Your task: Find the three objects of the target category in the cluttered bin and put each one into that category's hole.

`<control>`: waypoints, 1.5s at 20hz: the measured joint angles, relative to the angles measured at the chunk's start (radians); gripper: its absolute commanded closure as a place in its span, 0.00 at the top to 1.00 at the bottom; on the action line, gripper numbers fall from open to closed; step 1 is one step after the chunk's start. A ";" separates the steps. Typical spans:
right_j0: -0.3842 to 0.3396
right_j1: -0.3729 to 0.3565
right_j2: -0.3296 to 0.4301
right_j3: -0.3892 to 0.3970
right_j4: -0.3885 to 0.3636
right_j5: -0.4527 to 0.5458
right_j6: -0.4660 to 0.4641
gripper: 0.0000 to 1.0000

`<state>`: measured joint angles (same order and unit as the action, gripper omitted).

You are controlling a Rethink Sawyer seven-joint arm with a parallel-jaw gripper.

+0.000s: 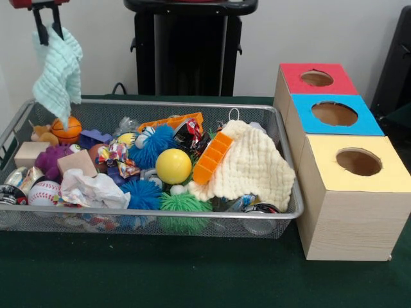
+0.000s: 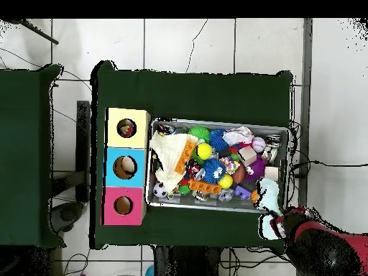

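My gripper (image 1: 49,33) is high at the upper left, shut on a pale mint cloth (image 1: 60,72). The cloth hangs free above the far-left corner of the wire bin (image 1: 192,213). In the overhead view the mint cloth (image 2: 269,200) drapes across the bin's (image 2: 215,121) lower right corner, beside my red arm (image 2: 316,244). A cream knitted cloth (image 1: 250,168) lies spread over the clutter at the bin's right end. A crumpled white cloth (image 1: 94,190) lies near the front left. Beside the bin stand the red-topped box (image 1: 316,78), blue-topped box (image 1: 334,113) and yellow-topped box (image 1: 358,162), each with a round hole.
The bin holds a yellow ball (image 1: 173,165), an orange plastic tray (image 1: 212,157), blue spiky balls (image 1: 154,144), a green spiky ball (image 1: 184,208), a baseball (image 1: 43,191), a small basketball (image 1: 67,129) and wooden blocks (image 1: 76,162). Green cloth covers the table (image 1: 192,269).
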<state>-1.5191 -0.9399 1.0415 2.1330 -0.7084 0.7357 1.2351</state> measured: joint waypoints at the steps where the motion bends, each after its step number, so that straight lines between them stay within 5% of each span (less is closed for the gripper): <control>1: 0.000 0.000 0.002 0.000 0.000 0.000 -0.001 1.00; 19: 0.022 -0.058 0.020 0.012 0.003 0.000 -0.001 1.00; 30: 0.186 -0.119 0.019 0.033 0.031 0.000 -0.001 1.00</control>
<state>-1.3329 -1.0586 1.0603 2.1662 -0.6774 0.7355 1.2341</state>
